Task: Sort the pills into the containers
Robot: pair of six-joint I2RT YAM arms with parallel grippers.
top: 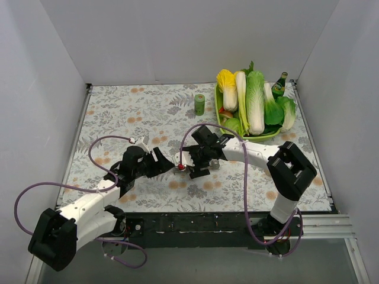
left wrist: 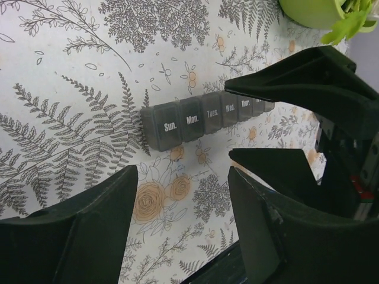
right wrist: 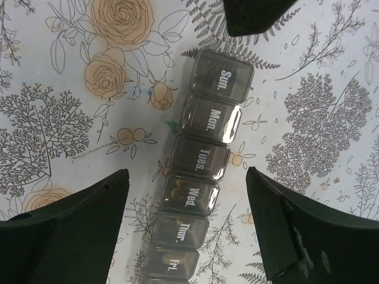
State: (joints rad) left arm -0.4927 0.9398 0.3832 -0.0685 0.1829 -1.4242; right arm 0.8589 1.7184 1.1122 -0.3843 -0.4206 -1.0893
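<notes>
Right gripper (right wrist: 187,171) splayed above containers (right wrist: 204,160); left gripper (left wrist: 182,177) splayed near one end.

glossy translucent plastic containers (right wrist: 201,171), matt floral tablecloth (right wrist: 320,106)

Plain white walls (top: 177,41) enclose the bench (top: 118,106) on three sides. Its floral cloth (top: 154,100) fills the frame's centre under soft, even light.

Robot lab test cell
White panels (top: 177,35) wall in a floral-clothed table (top: 118,112); left arm (top: 89,207) and right arm (top: 260,152) stand on a black rail (top: 195,223).
</notes>
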